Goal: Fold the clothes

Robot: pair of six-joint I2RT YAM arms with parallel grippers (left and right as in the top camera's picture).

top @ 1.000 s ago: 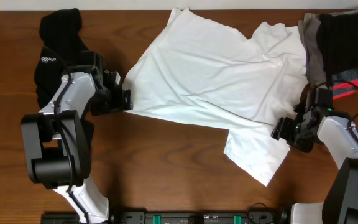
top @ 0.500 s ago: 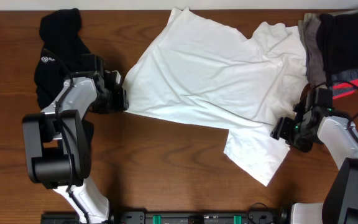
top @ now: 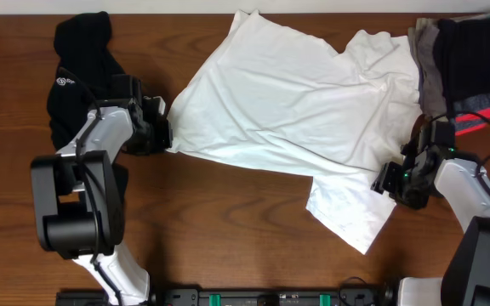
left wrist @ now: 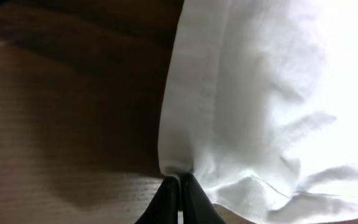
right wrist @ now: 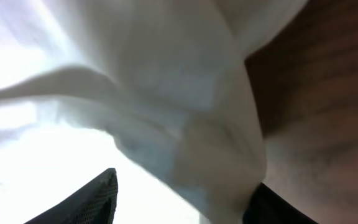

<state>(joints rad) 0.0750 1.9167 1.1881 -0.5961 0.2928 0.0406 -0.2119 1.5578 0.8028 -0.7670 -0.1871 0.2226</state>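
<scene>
As the arms lie: both low over the table (top: pixel 228 221), forearms angled inward toward the shirt (top: pixel 296 93), one at each side of it.
Left arm: elbow bent, wrist bent down, left gripper (top: pixel 167 136) pointing steeply down at the shirt's side edge.
Left fingers: the fingers (left wrist: pixel 163 202) are pressed tight together, with a small pucker of the shirt's edge pinched at their tips.
Right arm: folded close, wrist turned in, right gripper (top: pixel 387 180) at the shirt's opposite edge, by the lower flap.
Right fingers: the fingers (right wrist: pixel 86 199) stand apart, a bulge of white cloth lying in the gap between them; neither pad clearly presses it.
Shirt, place: spread rumpled on the table ahead of both sets of fingertips, spanning the space between them; one flap hangs toward the near edge, just beside the right fingers.
Black garment (top: pixel 79 59): behind the left fingers, alongside that arm, apart from the shirt.
Pile (top: pixel 466 59): behind and beyond the right fingers, touching the shirt's far corner.
Count: two arms, two grippers, one white shirt, one black garment, one pile of folded grey, black and coral-striped garments.
</scene>
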